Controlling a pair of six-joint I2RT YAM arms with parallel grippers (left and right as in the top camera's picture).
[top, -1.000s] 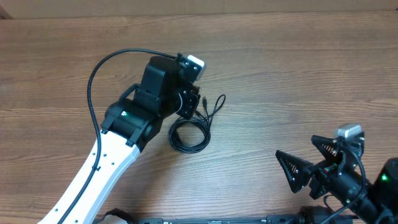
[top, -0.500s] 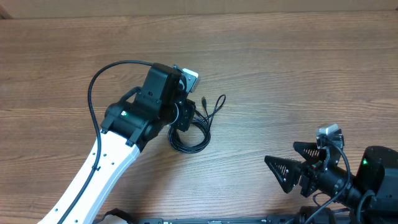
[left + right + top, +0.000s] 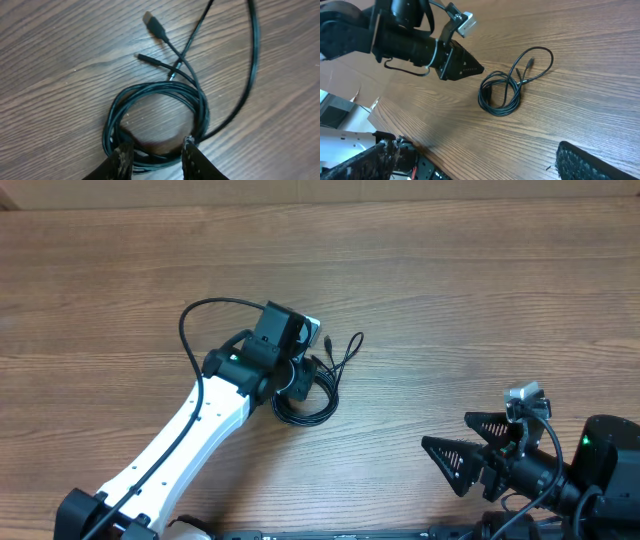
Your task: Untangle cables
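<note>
Between the left gripper's narrowly parted jaws lies the near edge of the coiled cables. Well apart, the right gripper's jaws stand wide and empty.

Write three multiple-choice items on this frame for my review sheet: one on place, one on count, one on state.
1. Where does the coil of thin black cables lie?
A. On the brown wooden table, at the left hand
B. On the floor
C. Hanging over the table edge

2. How many hands are at the coil?
A. None
B. One
C. Both

3. How is the right hand set?
A. Shut on a plug
B. Shut and empty
C. Open wide and empty

1 A: the left wrist view shows the coil flat on the wood, with that hand's fingers either side of its strands.
2 B: the overhead view shows the right hand far off, by the table's near edge.
3 C: its fingers are spread, with nothing between them.
</note>
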